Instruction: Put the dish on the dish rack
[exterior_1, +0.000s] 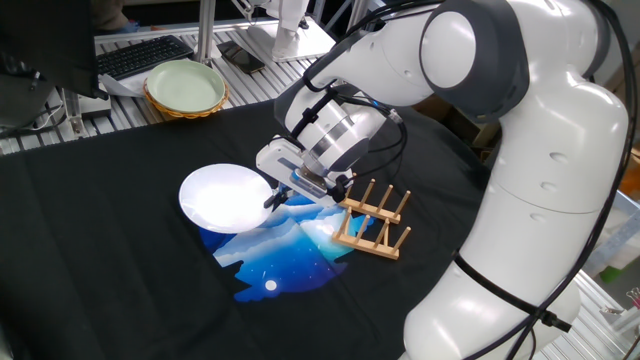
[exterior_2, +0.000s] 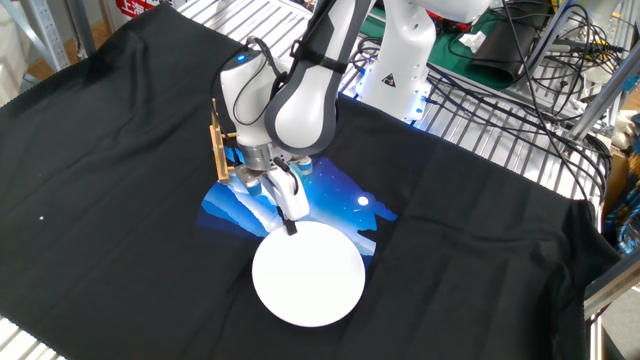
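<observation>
The tool (exterior_1: 272, 196) meets the rim of the white round flat plate (exterior_1: 224, 198); whether its fingers clamp it, I cannot tell. The light-brown wooden peg rack (exterior_1: 373, 219) stands beside.

— What stays out of sight? The dish rack (exterior_2: 217, 152) sits mostly hidden behind the arm (exterior_2: 290, 100) in the other fixed view.

— And the gripper (exterior_1: 274, 195)? Whether its jaws clamp the dish (exterior_1: 224, 198) rim cannot be told.

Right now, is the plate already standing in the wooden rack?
No, the plate lies flat on the black cloth to one side of the rack, with the claw at its edge.
</observation>
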